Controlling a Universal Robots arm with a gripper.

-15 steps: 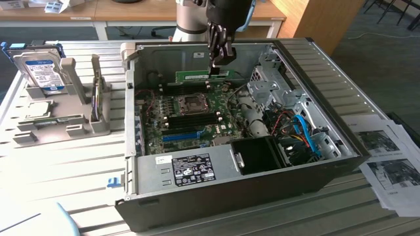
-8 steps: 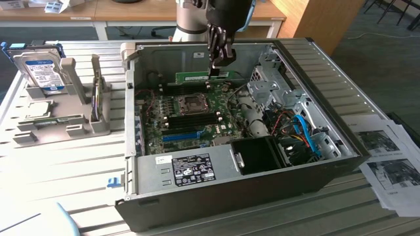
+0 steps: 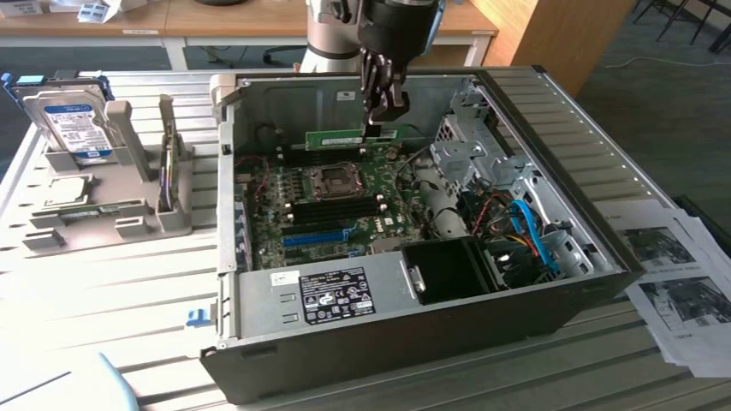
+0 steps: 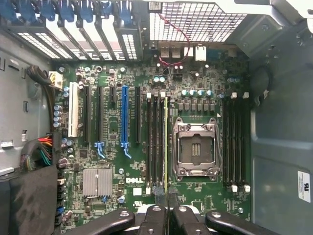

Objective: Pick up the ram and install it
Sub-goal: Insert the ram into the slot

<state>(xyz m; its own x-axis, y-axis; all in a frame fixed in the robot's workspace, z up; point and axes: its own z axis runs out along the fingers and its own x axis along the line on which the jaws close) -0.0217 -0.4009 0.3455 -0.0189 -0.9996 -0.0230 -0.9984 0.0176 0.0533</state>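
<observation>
Slatted grey table [image 3: 103, 291] carries the open case [image 3: 400, 342]. My gripper [image 3: 374, 128] is pinched almost closed on one end of the ram [image 3: 342, 135], over the motherboard [image 3: 383, 224], at 12 o'clock from the CPU socket [image 3: 338, 178]. On the wrist view I get it edge-on, chips hidden. I cannot tell whether it touches a slot.

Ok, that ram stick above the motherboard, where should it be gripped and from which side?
Pinch its two flat faces along the upper long edge, coming from above. The ram stands on edge, thin and long, its lower edge facing the motherboard, so that edge should probably stay free. The gripper is shut on it this way, near one end.
</observation>
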